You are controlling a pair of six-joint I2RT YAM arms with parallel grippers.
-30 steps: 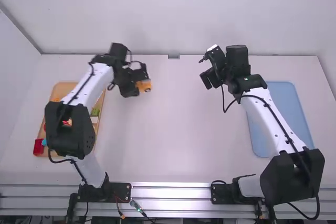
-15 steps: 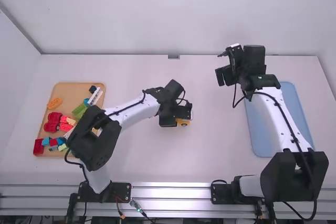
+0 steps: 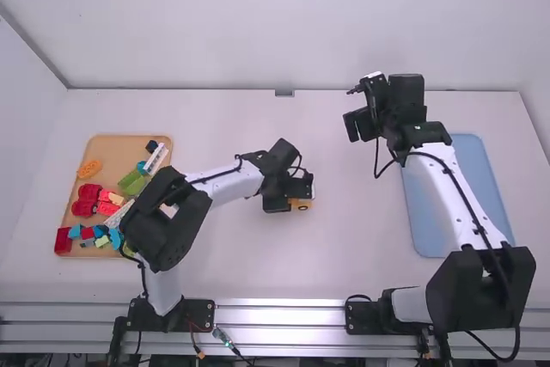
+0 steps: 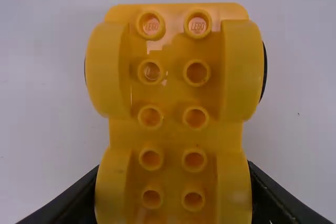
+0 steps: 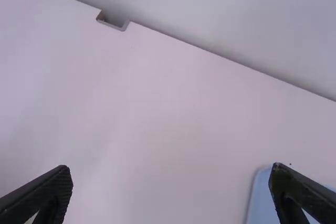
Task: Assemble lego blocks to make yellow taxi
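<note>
In the high view my left gripper [image 3: 290,195] is low over the middle of the table, with the yellow-orange wheeled car base [image 3: 301,204] in its grasp. Seen from the left wrist, the car base [image 4: 173,93] has its studs facing the camera and rounded fenders along both sides, and the left gripper [image 4: 174,187] is shut on its sides. The right gripper [image 3: 351,111] stays above the table, right of the middle. From its own wrist camera, the right gripper [image 5: 170,177] has widely parted fingers and nothing between them.
An orange-tan tray [image 3: 129,145] at the far left holds several loose bricks, with a red brick [image 3: 64,241] at its near left corner. A blue tray [image 3: 468,169] lies at the right, partly under the right arm. A wall rises behind the table's far edge.
The left gripper has swung right and toward the camera with the car base, from beside the brick tray to the table's middle. The right gripper went slightly right, then partway back.
</note>
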